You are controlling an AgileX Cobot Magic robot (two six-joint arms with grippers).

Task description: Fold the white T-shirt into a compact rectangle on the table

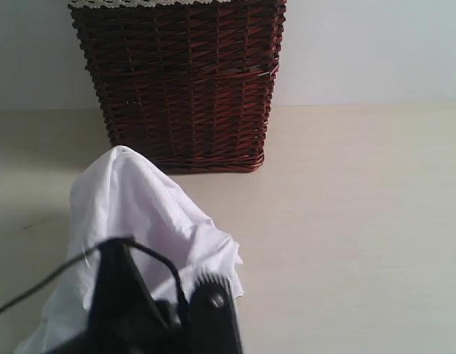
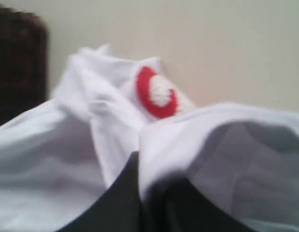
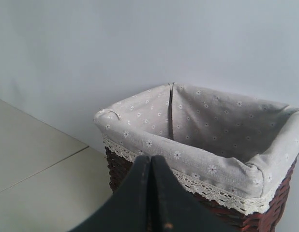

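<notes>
Gripping phase: your left gripper [image 2: 142,193] pinches the bunched white T-shirt [image 1: 139,214]; right gripper [image 3: 150,193] closed, empty. Next, spread it flat on the table [image 1: 361,221].

— Can you read anything in these views?
— No: you'll find no legible word, number or brand. The nearest thing sits on the thin white cotton T-shirt [image 2: 52,159]: a curved red patch [image 2: 161,111] with fuzzy white filling, caught by the left wrist camera. It's too blurred for you to tell whether it's a letter.
— And the dark woven wicker basket [image 1: 180,81]?
— Its grey cloth liner [image 3: 212,125] shows you small white flowers, a pattern rather than writing.
</notes>
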